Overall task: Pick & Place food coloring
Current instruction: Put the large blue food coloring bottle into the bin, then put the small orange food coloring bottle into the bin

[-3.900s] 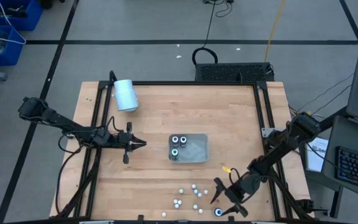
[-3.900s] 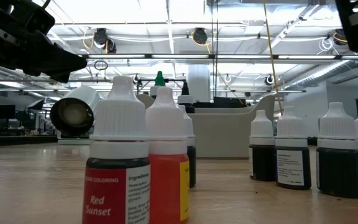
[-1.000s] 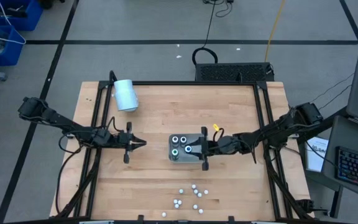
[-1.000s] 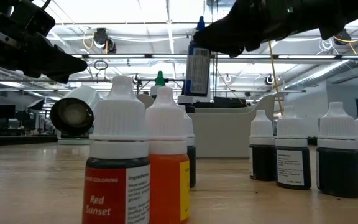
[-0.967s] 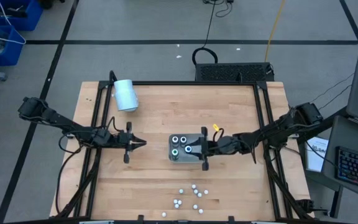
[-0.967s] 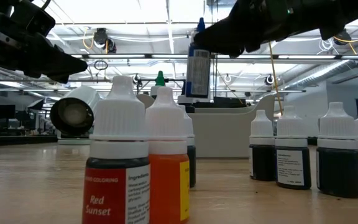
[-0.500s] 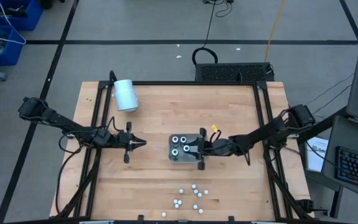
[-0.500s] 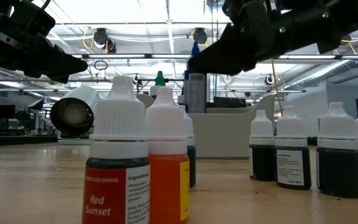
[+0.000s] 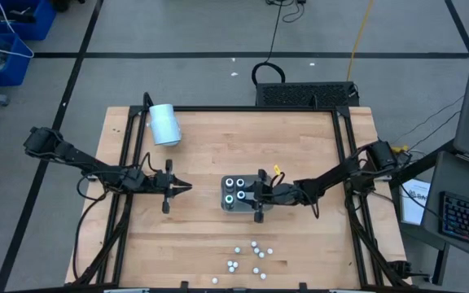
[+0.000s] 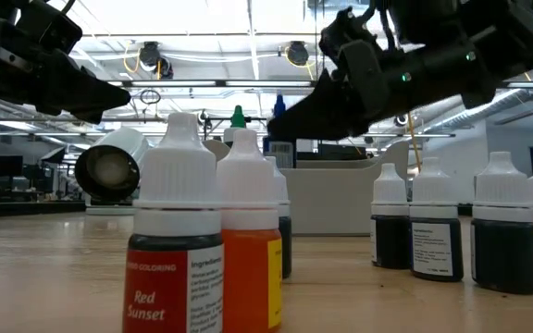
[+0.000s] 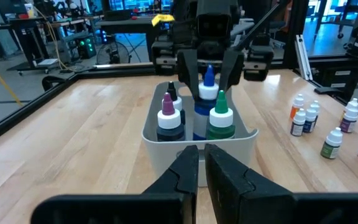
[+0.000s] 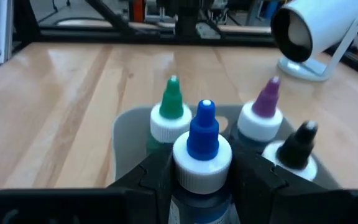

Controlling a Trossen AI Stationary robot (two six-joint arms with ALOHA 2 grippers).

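The left claw (image 9: 187, 188) waits over the bare wood to the left of the tray, its two fingers pinched together on nothing; up by the far left corner a big white cylinder (image 9: 164, 124) sits tilted on a white stand on the tabletop (image 9: 202, 236); in the middle sits the grey tray (image 9: 265, 205), and three little bottles stand in its left end: one with a purple tip (image 12: 265, 115), one with a green tip (image 12: 170, 112) and one with a black tip (image 12: 297, 148); the right claw (image 9: 255, 194) reaches in from the right and is over the tray, gripping a fourth bottle, the blue-tipped bottle (image 12: 202, 149), by its neck; this bottle stands straight up and is low inside the tray, just beside the green one, but I cannot tell if its bottom touches the tray floor yet; so I think the job is partly done: three bottles are in, a fourth is almost set down and only needs letting go; near the front edge of the tabletop a bunch of loose bottles (image 9: 252, 255) is left to move; they are small and dark with white caps and pointy tips, with paper labels; one close to the low camera is the red bottle (image 10: 174, 240), and an orange one (image 10: 249, 236) stands right beside it.
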